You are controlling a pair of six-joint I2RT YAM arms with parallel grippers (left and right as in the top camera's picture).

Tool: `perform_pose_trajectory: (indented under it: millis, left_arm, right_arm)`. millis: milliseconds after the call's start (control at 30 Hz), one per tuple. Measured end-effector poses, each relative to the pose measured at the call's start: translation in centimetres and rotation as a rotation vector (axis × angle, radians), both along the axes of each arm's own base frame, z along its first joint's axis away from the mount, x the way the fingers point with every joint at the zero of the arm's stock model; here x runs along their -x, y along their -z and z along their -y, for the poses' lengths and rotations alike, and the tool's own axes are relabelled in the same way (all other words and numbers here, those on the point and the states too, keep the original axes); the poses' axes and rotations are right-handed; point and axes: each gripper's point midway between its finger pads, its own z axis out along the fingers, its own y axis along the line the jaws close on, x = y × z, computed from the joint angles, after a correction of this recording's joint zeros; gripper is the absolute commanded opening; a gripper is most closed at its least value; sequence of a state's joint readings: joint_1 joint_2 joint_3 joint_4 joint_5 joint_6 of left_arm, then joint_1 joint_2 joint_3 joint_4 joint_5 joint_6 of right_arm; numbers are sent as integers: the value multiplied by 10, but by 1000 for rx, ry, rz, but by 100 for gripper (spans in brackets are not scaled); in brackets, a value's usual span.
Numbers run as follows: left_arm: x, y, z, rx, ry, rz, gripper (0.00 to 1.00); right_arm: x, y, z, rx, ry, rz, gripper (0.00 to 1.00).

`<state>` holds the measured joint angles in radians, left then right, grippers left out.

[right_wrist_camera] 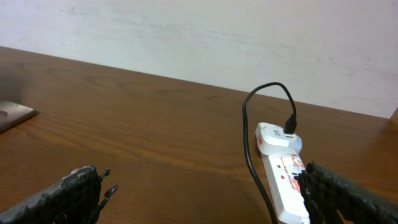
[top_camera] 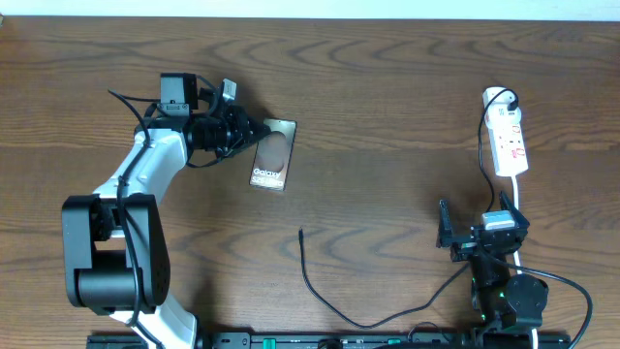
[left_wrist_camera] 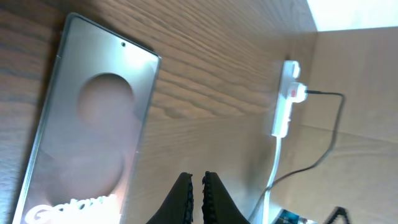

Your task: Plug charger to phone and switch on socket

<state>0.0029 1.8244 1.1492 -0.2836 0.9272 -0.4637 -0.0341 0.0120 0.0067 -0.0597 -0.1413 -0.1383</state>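
- Overhead: your left gripper point(top_camera: 254, 129) sits just beside the phone point(top_camera: 272, 155), left of centre. The socket point(top_camera: 509, 143) is far right. The charger point(top_camera: 303, 257) tip lies loose mid-table, well apart from the phone.
- Left wrist: jaws nearly closed, a narrow slit, nothing held. The phone lies flat to their left.
- Right wrist: your right gripper point(right_wrist_camera: 205, 177) is spread wide and empty. The socket is ahead by the right finger, with the charger plugged in at its far end.

The tabletop point(top_camera: 387, 78) is dark brown wood with wavy grain running across its width. Behind its far edge stands a pale, plain, faintly mottled wall point(right_wrist_camera: 217, 37).
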Motion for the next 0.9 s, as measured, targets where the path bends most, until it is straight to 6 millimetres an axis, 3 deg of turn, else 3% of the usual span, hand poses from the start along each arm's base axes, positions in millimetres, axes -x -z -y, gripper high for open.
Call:
perform_pose_trajectory:
  millis: [433,733,900]
  left_arm:
    - [-1,-2,1,11,-2,1,9]
    - [-7,8,-10,-76,-34,23,41]
    - [-13,17,-22,-161,-82,22,73]
  right_arm:
    - [0,0,0,0,0,0,99]
    - [0,0,0,0,0,0,99]
    - [0,0,0,0,0,0,99]
